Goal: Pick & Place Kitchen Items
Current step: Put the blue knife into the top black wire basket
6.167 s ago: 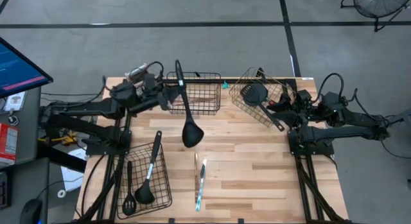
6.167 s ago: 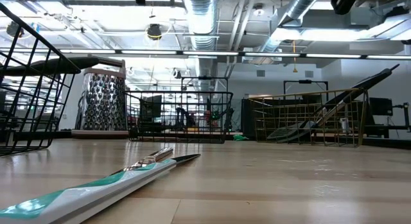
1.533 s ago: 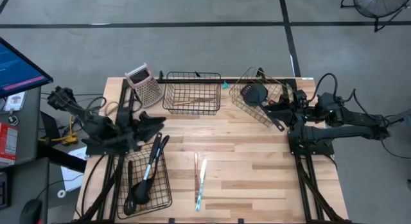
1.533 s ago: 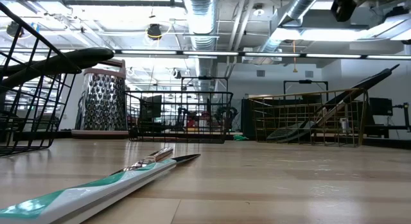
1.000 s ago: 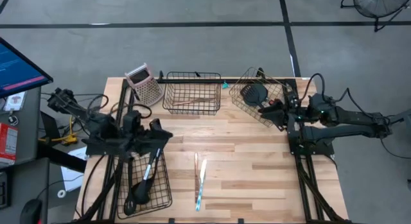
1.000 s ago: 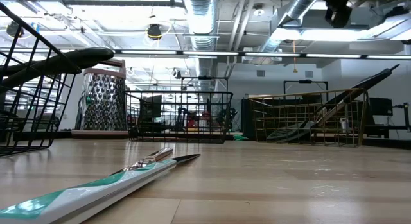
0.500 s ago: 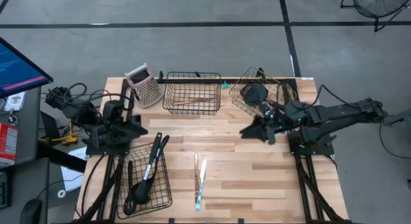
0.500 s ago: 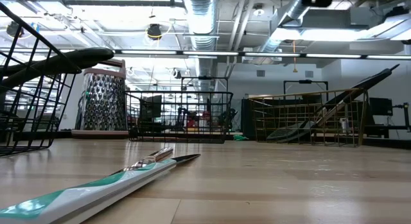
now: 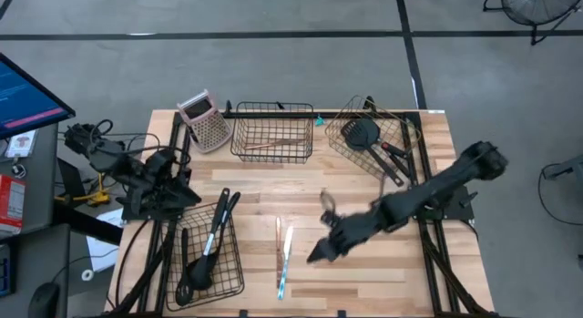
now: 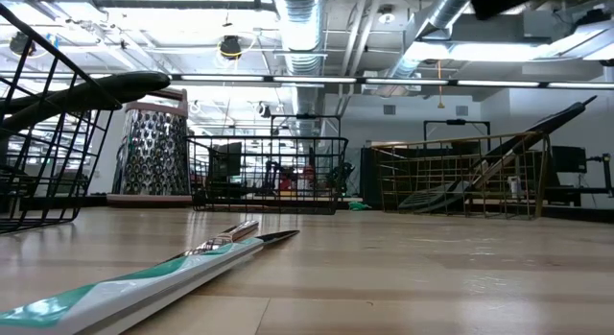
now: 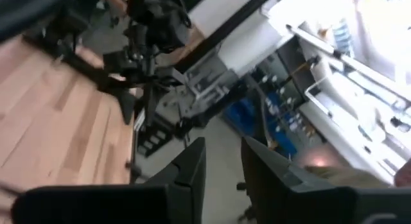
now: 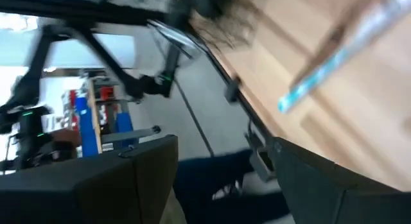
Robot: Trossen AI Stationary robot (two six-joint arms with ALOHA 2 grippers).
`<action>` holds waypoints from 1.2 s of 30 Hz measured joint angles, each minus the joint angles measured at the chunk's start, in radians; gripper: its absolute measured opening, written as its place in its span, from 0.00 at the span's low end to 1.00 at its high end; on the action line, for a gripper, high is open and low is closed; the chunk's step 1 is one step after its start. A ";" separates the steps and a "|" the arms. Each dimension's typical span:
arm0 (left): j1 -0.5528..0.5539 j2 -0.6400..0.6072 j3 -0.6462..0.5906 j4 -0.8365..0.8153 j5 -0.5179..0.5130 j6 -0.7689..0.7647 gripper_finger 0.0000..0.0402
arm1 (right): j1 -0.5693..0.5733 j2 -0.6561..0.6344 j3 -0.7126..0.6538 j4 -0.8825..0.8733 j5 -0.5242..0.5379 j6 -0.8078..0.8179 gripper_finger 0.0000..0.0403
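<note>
A teal-handled silvery knife lies flat on the table near the front middle, beside a thin copper-coloured utensil. The knife also shows in the low view and the right wrist view. My right gripper is open and empty, just right of the knife, above the table. My left gripper is drawn back at the table's left edge, empty, with a narrow gap between its fingers. Black utensils lie in the front left basket. A black spatula leans in the gold basket.
A pink-topped grater stands at the far left. A black wire basket at the far middle holds a wooden-handled utensil. Bare wood lies between the baskets and on the right half of the table.
My right gripper has swung from the gold basket toward the table's near edge and left, ending beside the teal-handled knife. My left gripper has drawn back from the front left basket toward the table's left edge. A black ladle has moved from my left gripper into the front left basket.
</note>
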 joint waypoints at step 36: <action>0.000 -0.084 -0.001 -0.307 0.042 0.064 0.03 | -0.023 0.911 1.023 -0.904 0.179 0.186 0.61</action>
